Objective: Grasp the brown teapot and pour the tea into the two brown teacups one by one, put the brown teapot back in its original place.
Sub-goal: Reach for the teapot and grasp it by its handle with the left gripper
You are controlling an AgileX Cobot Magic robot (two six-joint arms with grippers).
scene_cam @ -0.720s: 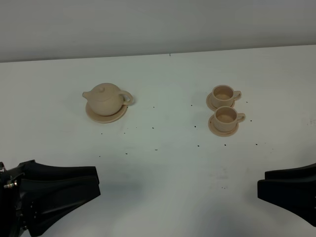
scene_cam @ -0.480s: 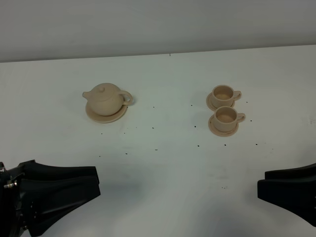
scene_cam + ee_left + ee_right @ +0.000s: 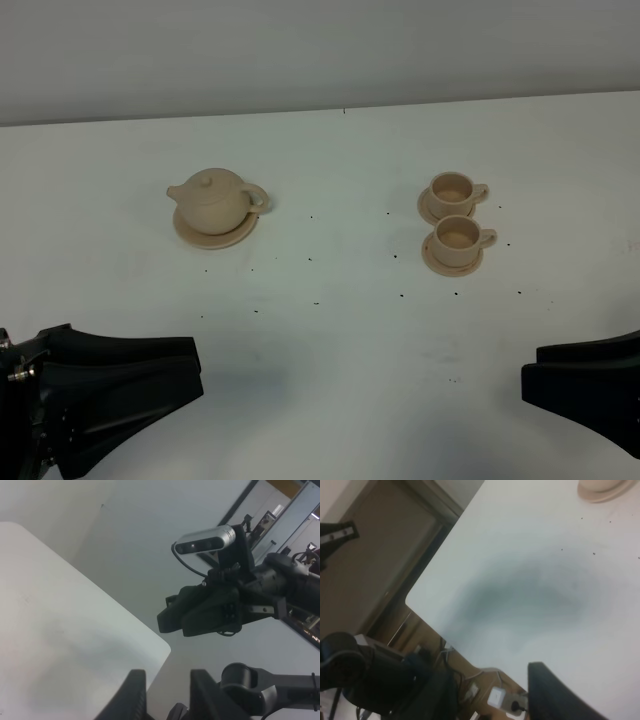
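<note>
The brown teapot (image 3: 213, 200) sits upright with its lid on, on a round saucer (image 3: 236, 234) at the back left of the white table (image 3: 330, 330). The two brown teacups stand at the back right, each on its own saucer: the far one (image 3: 452, 188) and the near one (image 3: 458, 236), handles pointing right. My left arm (image 3: 100, 395) rests at the front left corner, far from the teapot. The right arm (image 3: 590, 385) rests at the front right. The left gripper (image 3: 167, 700) is open and holds nothing. The right gripper (image 3: 495, 695) is open and holds nothing.
Small dark specks dot the middle of the table. The right wrist view shows the table's rounded front corner (image 3: 412, 602) and a tan saucer rim (image 3: 605, 490); which saucer it is cannot be told. The left wrist view shows the opposite arm's camera (image 3: 207, 539) beyond the table edge.
</note>
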